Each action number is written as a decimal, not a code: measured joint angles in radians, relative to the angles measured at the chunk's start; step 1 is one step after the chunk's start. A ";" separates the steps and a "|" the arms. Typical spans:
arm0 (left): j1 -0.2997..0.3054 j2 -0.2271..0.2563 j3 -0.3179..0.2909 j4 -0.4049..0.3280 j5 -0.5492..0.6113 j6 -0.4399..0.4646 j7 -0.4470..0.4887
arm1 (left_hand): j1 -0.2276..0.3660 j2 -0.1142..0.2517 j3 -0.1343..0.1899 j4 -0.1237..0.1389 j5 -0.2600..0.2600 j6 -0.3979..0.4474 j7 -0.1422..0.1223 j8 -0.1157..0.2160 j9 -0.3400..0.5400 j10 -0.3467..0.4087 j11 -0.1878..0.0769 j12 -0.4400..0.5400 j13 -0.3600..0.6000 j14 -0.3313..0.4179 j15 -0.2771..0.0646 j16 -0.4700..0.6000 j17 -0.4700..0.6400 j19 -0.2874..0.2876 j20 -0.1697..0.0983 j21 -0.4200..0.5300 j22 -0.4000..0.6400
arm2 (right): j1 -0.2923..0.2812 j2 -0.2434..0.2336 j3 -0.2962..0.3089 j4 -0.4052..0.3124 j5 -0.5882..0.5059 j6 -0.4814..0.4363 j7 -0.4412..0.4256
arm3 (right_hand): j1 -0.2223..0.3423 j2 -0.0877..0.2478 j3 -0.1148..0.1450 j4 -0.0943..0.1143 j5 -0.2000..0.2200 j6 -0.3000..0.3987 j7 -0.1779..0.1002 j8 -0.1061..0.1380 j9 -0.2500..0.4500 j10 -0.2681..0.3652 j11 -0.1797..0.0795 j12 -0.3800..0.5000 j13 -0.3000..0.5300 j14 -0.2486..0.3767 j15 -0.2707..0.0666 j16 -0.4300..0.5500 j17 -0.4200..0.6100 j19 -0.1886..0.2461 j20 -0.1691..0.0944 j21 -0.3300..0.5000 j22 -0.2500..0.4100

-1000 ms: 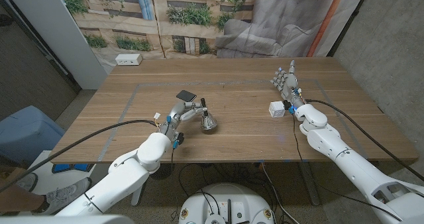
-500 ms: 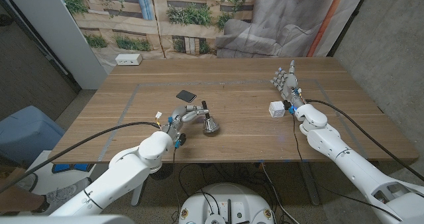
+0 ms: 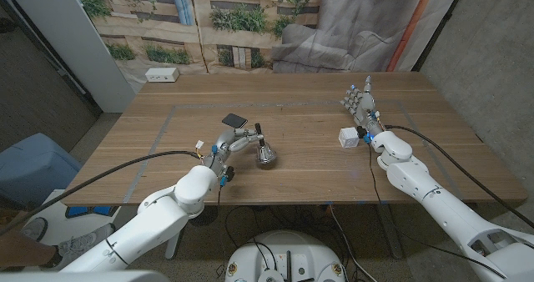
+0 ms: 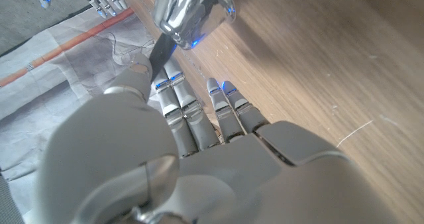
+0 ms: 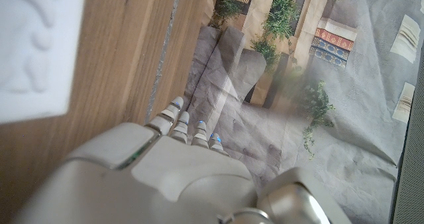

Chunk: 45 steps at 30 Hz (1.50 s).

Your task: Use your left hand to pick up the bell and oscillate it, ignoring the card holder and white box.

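Note:
The silver bell (image 3: 265, 155) is near the table's middle, its black handle (image 3: 257, 131) pointing away from me. My left hand (image 3: 231, 143) grips that handle; in the left wrist view the bell (image 4: 189, 12) shines just beyond the fingers (image 4: 228, 111), with the handle (image 4: 159, 52) against the thumb. The black card holder (image 3: 234, 119) lies just behind the left hand. The white box (image 3: 348, 138) sits at the right. Just behind it my right hand (image 3: 360, 105) stands with fingers apart and holds nothing. The box (image 5: 33, 45) fills a corner of the right wrist view.
A small white device (image 3: 160, 75) lies at the table's far left corner. Faint tape lines (image 3: 175, 107) mark a rectangle on the wooden top. A blue bin (image 3: 33, 169) stands on the floor off the table's left side.
The left hand and the bell dipped slightly toward me half a second ago and are back up now. The right hand, card holder and white box have stayed put.

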 measured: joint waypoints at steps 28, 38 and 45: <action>-0.046 -0.001 0.050 0.201 0.398 -0.349 0.063 | 0.007 0.006 -0.003 0.000 0.002 -0.005 0.005 -0.008 0.000 -0.002 -0.002 -0.003 -0.001 0.000 0.000 0.000 -0.005 0.000 0.000 0.000 0.000 | 0.001 0.000 0.000 0.002 0.000 0.000 0.001 | 0.000 0.000 0.000 0.000 0.000 0.000 0.000 0.000 0.000 0.000 0.000 0.000 0.000 0.000 0.000 0.000 0.000 0.000 0.000 0.000 0.000; -0.092 -0.026 0.070 0.315 0.547 -0.483 0.110 | 0.007 0.006 -0.003 0.000 0.002 -0.006 0.005 -0.008 0.000 -0.004 0.000 -0.002 0.000 0.000 0.000 0.000 -0.005 0.000 0.000 0.000 0.000 | 0.001 0.000 0.000 0.000 0.000 0.000 0.001 | 0.000 0.000 0.000 0.000 0.000 0.000 0.000 0.000 0.000 0.000 0.000 0.000 0.000 0.000 0.000 0.000 0.000 0.000 0.000 0.000 0.000; -0.116 -0.037 0.080 0.375 0.620 -0.541 0.140 | 0.007 0.006 -0.003 0.000 0.001 -0.006 0.005 -0.005 0.000 -0.004 0.000 0.001 0.000 0.000 0.000 0.000 -0.004 0.000 0.000 0.000 0.000 | 0.000 0.000 0.000 -0.001 0.000 0.000 0.000 | 0.000 0.000 0.000 0.000 0.000 0.000 0.000 0.000 0.000 0.000 0.000 0.000 0.000 0.000 0.000 0.000 0.000 0.000 0.000 0.000 0.000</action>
